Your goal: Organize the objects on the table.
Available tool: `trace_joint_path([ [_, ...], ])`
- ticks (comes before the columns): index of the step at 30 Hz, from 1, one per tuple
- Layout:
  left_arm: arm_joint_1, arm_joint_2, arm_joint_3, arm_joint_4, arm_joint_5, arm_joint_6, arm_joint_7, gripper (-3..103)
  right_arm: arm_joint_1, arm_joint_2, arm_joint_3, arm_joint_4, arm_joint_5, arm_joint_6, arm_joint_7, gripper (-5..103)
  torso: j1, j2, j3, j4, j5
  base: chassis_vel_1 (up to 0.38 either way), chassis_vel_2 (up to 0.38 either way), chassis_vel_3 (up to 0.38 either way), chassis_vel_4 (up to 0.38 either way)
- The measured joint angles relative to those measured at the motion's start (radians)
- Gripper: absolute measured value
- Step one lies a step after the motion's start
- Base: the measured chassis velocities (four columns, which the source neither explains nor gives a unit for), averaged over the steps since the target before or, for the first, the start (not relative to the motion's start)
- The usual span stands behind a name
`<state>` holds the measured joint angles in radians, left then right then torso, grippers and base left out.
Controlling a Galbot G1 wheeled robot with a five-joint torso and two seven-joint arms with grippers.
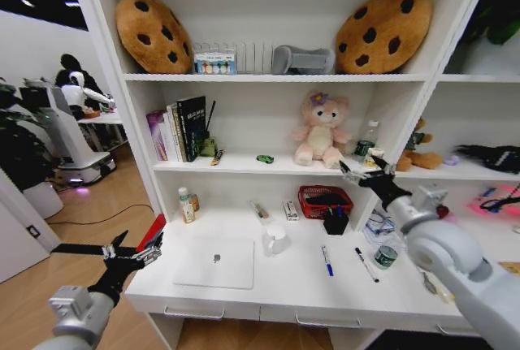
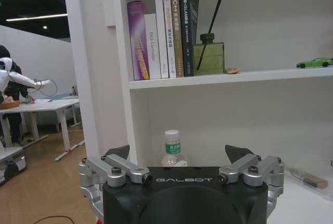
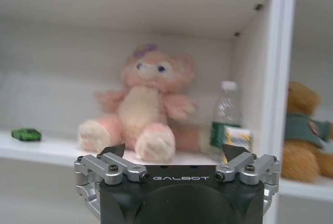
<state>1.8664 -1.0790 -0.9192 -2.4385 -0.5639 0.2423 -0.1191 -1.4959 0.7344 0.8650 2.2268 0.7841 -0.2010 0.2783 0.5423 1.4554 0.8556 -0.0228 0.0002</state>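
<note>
Nearest the head camera, at about 4 o'clock, the right arm's grey forearm reaches up to the right gripper (image 1: 363, 173), which hangs over the right part of the table (image 1: 284, 289) at shelf height. Its fingers are spread wide with nothing between them; in the right wrist view the right gripper (image 3: 176, 156) faces a pink plush bear (image 3: 143, 107) and a water bottle (image 3: 225, 122) on the shelf.

At 8 o'clock the left gripper (image 1: 135, 252) hovers just off the table's left edge, jaws wide apart and holding nothing. In the left wrist view the left gripper (image 2: 177, 156) points at a small bottle (image 2: 171, 148) under the shelf of books (image 2: 161, 29).

On the white top, the closed silver laptop (image 1: 216, 262) lies left of centre, toward 7 o'clock. At 3 o'clock from it a blue pen (image 1: 327, 260) and a black pen (image 1: 366, 265) lie apart, with the green-labelled can (image 1: 386, 256) just beyond them. A white mug (image 1: 275, 239) stands at the laptop's 1 o'clock, and a red basket (image 1: 323, 200) sits farther back.

One shelf up, the green toy car (image 1: 265, 158) rests at 12 o'clock, between the books and the pink bear. Two cookie cushions (image 1: 152, 32) lean on the top shelf.
</note>
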Motion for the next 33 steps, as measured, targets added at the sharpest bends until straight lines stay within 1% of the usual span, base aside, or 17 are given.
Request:
trace_joint_path([
  [1,0.000,0.000,0.000,0.000,0.000,0.000,0.000,100,0.000,0.000,0.000,0.000,0.000,0.000,0.000,100,0.000,0.000,0.000,0.0000,0.0000,0.000,0.000,0.000,0.000],
  [2,0.000,0.000,0.000,0.000,0.000,0.000,0.000,100,-0.044,0.031,0.021,0.008,-0.020,0.007,-0.008,100,0.000,0.000,0.000,0.0001,-0.0001,0.000,0.000,0.000,0.000],
  [5,0.000,0.000,0.000,0.000,0.000,0.000,0.000,100,-0.208,0.156,0.078,0.035,-0.110,0.047,-0.043,100,0.000,0.000,0.000,-0.0001,-0.0004,0.000,0.000,0.000,0.000],
  [6,0.000,0.000,0.000,0.000,0.000,0.000,0.000,100,-0.208,0.156,0.078,0.035,-0.110,0.047,-0.043,100,0.000,0.000,0.000,-0.0001,-0.0004,0.000,0.000,0.000,0.000],
  [8,0.000,0.000,0.000,0.000,0.000,0.000,0.000,100,-0.282,0.224,0.081,0.046,-0.164,0.070,-0.060,100,0.000,0.000,0.000,-0.0001,-0.0004,0.000,0.000,0.000,0.000],
  [9,0.000,0.000,0.000,0.000,0.000,0.000,0.000,100,-0.282,0.224,0.081,0.046,-0.164,0.070,-0.060,100,0.000,0.000,0.000,-0.0001,-0.0004,0.000,0.000,0.000,0.000],
  [11,0.000,0.000,0.000,0.000,0.000,0.000,0.000,100,-0.325,0.295,0.048,0.046,-0.227,0.090,-0.069,100,0.000,0.000,0.000,-0.0001,-0.0005,0.000,0.000,0.000,0.000],
  [12,0.000,0.000,0.000,0.000,0.000,0.000,0.000,100,-0.325,0.295,0.048,0.046,-0.227,0.090,-0.069,100,0.000,0.000,0.000,-0.0001,-0.0005,0.000,0.000,0.000,0.000],
  [15,0.000,0.000,0.000,0.000,0.000,0.000,0.000,100,-0.329,0.352,-0.008,0.037,-0.245,0.073,-0.055,100,0.000,0.000,0.000,0.0000,-0.0004,0.000,0.000,0.000,0.000],
  [18,0.000,0.000,0.000,0.000,0.000,0.000,0.000,100,-0.324,0.365,-0.033,0.021,-0.245,0.061,-0.050,100,0.000,0.000,0.000,0.0001,-0.0007,0.000,0.000,0.000,0.000],
  [19,0.000,0.000,0.000,0.000,0.000,0.000,0.000,100,-0.316,0.378,-0.057,-0.015,-0.259,0.069,-0.050,100,0.000,0.000,0.000,0.0002,-0.0007,0.000,0.000,0.000,0.000],
  [20,0.000,0.000,0.000,0.000,0.000,0.000,0.000,100,-0.307,0.393,-0.086,-0.072,-0.291,0.103,-0.053,100,0.000,0.000,0.000,0.0002,-0.0002,0.000,0.000,0.000,0.000],
  [22,0.000,0.000,0.000,0.000,0.000,0.000,0.000,100,-0.304,0.407,-0.107,-0.117,-0.312,0.126,-0.064,100,0.000,0.000,0.000,0.0000,0.0001,0.000,0.000,0.000,0.000],
  [26,0.000,0.000,0.000,0.000,0.000,0.000,0.000,100,-0.285,0.417,-0.142,-0.163,-0.314,0.141,-0.065,100,0.000,0.000,0.000,-0.0001,-0.0002,0.000,0.000,0.000,0.000],
  [29,0.000,0.000,0.000,0.000,0.000,0.000,0.000,100,-0.245,0.403,-0.178,-0.186,-0.293,0.128,-0.053,100,0.000,0.000,0.000,0.0000,-0.0002,0.000,0.000,0.000,0.000],
  [31,0.000,0.000,0.000,0.000,0.000,0.000,0.000,100,-0.185,0.365,-0.219,-0.204,-0.254,0.088,-0.031,100,0.000,0.000,0.000,0.0000,-0.0003,0.000,0.000,0.000,0.000],
  [33,0.000,0.000,0.000,0.000,0.000,0.000,0.000,100,-0.150,0.345,-0.243,-0.223,-0.235,0.070,-0.020,100,0.000,0.000,0.000,0.0001,-0.0004,0.000,0.000,0.000,0.000],
])
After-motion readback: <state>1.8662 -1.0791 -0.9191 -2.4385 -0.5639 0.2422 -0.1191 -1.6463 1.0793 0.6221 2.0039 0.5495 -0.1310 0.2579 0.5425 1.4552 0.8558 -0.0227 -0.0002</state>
